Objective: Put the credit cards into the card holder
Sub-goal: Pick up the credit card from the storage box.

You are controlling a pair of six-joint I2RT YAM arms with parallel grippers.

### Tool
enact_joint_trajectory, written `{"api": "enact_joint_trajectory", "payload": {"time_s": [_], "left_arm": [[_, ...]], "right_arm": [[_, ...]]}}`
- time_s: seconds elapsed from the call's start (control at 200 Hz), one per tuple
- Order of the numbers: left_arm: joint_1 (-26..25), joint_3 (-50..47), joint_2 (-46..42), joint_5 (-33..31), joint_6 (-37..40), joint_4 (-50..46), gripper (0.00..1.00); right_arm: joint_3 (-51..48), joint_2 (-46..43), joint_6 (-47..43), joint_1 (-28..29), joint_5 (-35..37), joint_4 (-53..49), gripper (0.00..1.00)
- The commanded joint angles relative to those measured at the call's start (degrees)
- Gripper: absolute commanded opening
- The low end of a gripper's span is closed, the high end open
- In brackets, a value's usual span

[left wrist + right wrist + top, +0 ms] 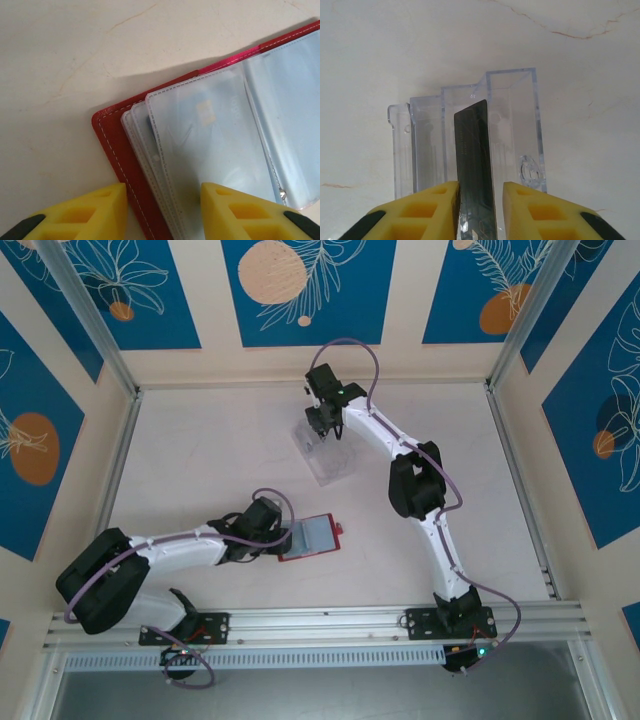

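Step in hand, as I read it: pull the black card (pixel 475 165) out of the clear rack (pixel 520 125), which sits at 12 o'clock on the counter (pixel 200 460). The right end effector (pixel 480 186) hangs over the rack with the card edge-on between its jaws, which stand narrow. The left pad looks to be touching the card and there is a thin sliver of gap on the right, so I can't tell if the pinch is firm. To do it well, get both pads seated flat on the card faces, lift straight up along the slot so the rack doesn't tip or drag, then carry toward 6 o'clock. The card holder (pixel 112 145) lies open and flat on the counter at 6 o'clock of the rack, with its clear sleeves fanned out. One sleeved card (pixel 200 135) is already inside, chip showing. The left end effector (pixel 162 187) is at the holder's 9 o'clock edge, jaws part open and pinching nothing. One finger is over bare counter and the other over the sleeves; I can't tell whether it presses down. It probably needs to steady the holder or lift a sleeve for insertion.
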Motion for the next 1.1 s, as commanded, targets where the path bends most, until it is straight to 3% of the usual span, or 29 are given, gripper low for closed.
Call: {"api": "enact_joint_trajectory", "payload": {"time_s": [0.0, 0.33, 0.65, 1.09], "left_arm": [[0.2, -1.87, 0.13, -0.2, -0.3, -4.07, 0.41], [0.13, -1.96, 0.07, -0.2, -0.39, -3.92, 0.41], [0.17, -2.07, 0.2, -0.17, -0.52, -3.74, 0.41], [0.12, -1.96, -0.13, -0.29, -0.57, -4.24, 0.41]], "right_arm": [[1.45, 0.98, -1.18, 0.05, -1.53, -1.34, 0.28], [1.79, 0.98, -2.18, 0.59, -1.26, -1.02, 0.18], [1.95, 1.63, -3.22, 1.11, -1.96, -0.96, 0.18], [4.29, 1.18, -3.58, 1.12, -2.52, -2.2, 0.0]]}}
